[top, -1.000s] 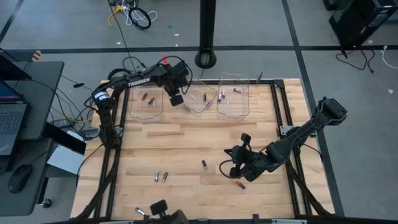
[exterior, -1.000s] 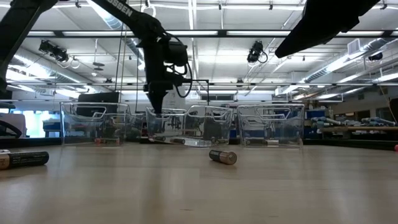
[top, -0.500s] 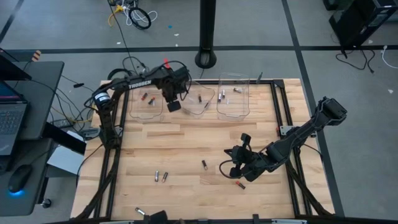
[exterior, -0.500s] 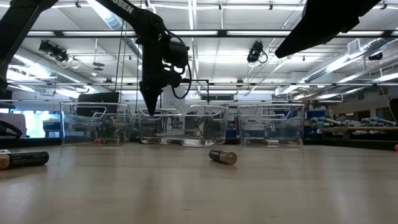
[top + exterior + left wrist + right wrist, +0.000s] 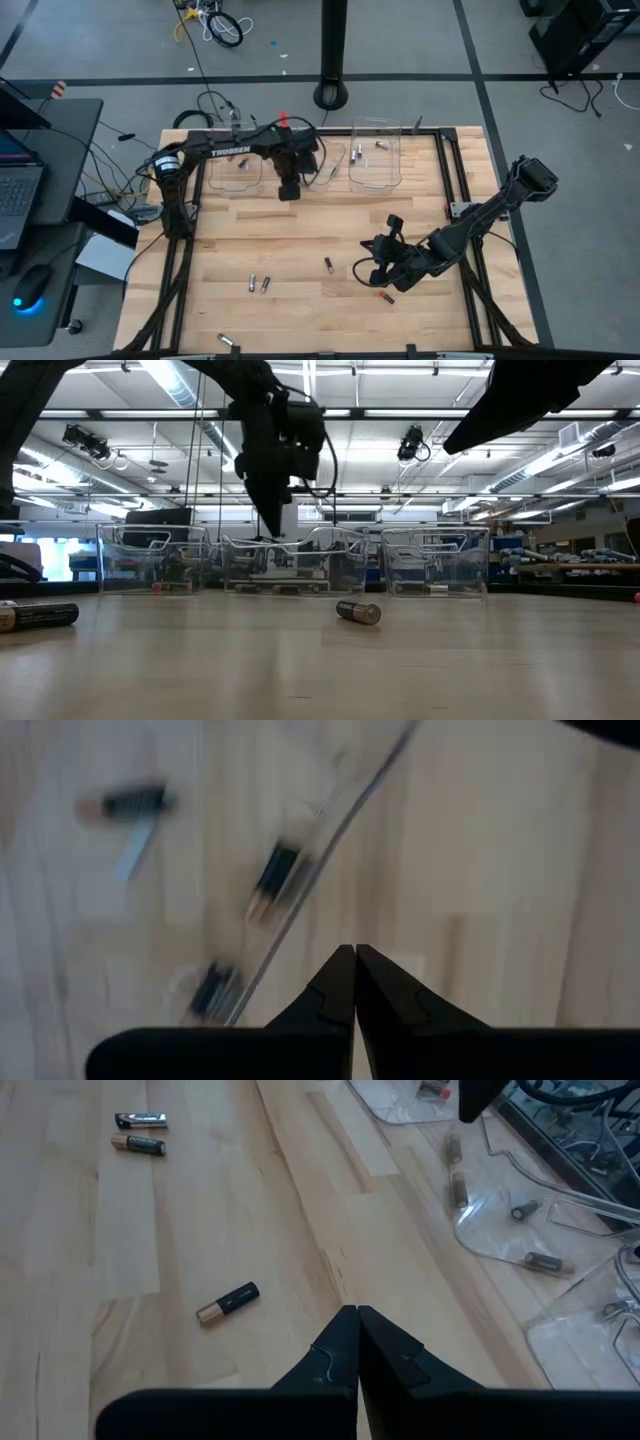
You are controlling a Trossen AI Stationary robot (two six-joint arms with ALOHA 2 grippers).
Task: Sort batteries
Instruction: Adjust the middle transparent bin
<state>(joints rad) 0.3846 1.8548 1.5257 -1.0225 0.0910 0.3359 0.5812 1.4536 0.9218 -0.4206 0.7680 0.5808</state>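
Loose batteries lie on their sides on the wooden table: one black (image 5: 328, 264), a pair (image 5: 258, 285), a red-ended one (image 5: 386, 296) and one at the near edge (image 5: 226, 341). More lie inside three clear bins along the far edge. My left gripper (image 5: 288, 190) is shut and holds nothing. It points down above the table, just nearer than the middle bin's (image 5: 325, 162) left corner. My right gripper (image 5: 375, 272) is shut and holds nothing. It hovers over the table's near right part, beside the red-ended battery, with the black battery (image 5: 228, 1303) ahead of it.
The left bin (image 5: 235, 165), middle bin and right bin (image 5: 375, 155) stand side by side at the far edge. Bare wood lies between the bins and the loose batteries. A black pole's foot (image 5: 330, 95) stands beyond the table's far edge.
My left gripper has gone from the gap between the left and middle bins toward the table's near edge and a little to the right. It has rolled about its own pointing line and stayed shut. My right arm has kept still.
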